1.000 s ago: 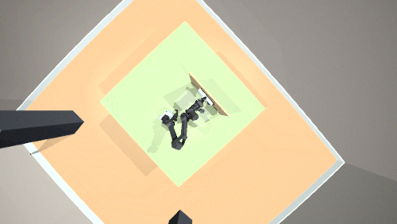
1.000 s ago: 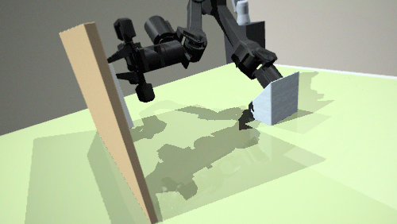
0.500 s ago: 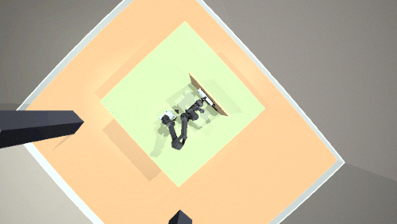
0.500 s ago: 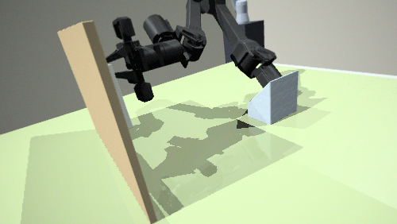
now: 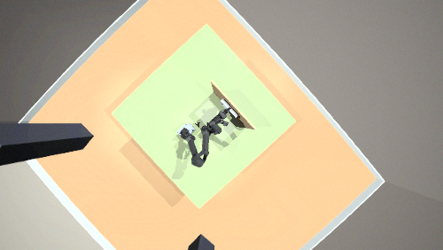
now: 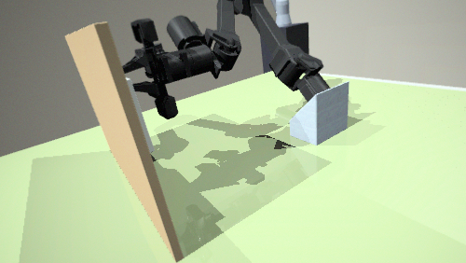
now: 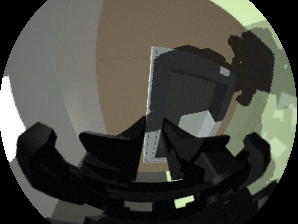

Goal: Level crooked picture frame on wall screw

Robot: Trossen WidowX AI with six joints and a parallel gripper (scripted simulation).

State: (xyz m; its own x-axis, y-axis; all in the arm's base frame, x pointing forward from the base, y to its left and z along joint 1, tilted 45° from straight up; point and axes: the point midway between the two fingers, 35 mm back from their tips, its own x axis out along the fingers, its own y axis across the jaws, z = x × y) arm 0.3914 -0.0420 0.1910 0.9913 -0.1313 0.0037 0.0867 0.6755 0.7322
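Note:
The picture frame point(image 5: 233, 114) point(image 6: 141, 117) point(image 7: 162, 65) hangs on the front of the upright wooden panel point(image 5: 215, 89) point(image 6: 100, 103) point(image 7: 122, 60). In the wrist view its pale long edge runs up the middle, and shadow covers much of its dark face. My gripper point(image 5: 229, 109) point(image 6: 130, 77) point(image 7: 154, 121) is shut on the frame's upper bar, one finger above it and one below, toward one end of the bar. The bar looks slightly slanted in the wrist view, but how far the frame tilts is hard to judge. The screw and notched strip are hidden.
A pale blue-grey wedge-shaped block point(image 5: 188, 127) point(image 6: 332, 114) stands by the arm's base, away from the panel. The green surface point(image 5: 164, 97) point(image 6: 396, 186) lies under the panel and arm. Dark beams point(image 5: 44, 141) point(image 5: 201, 244) show near the top camera.

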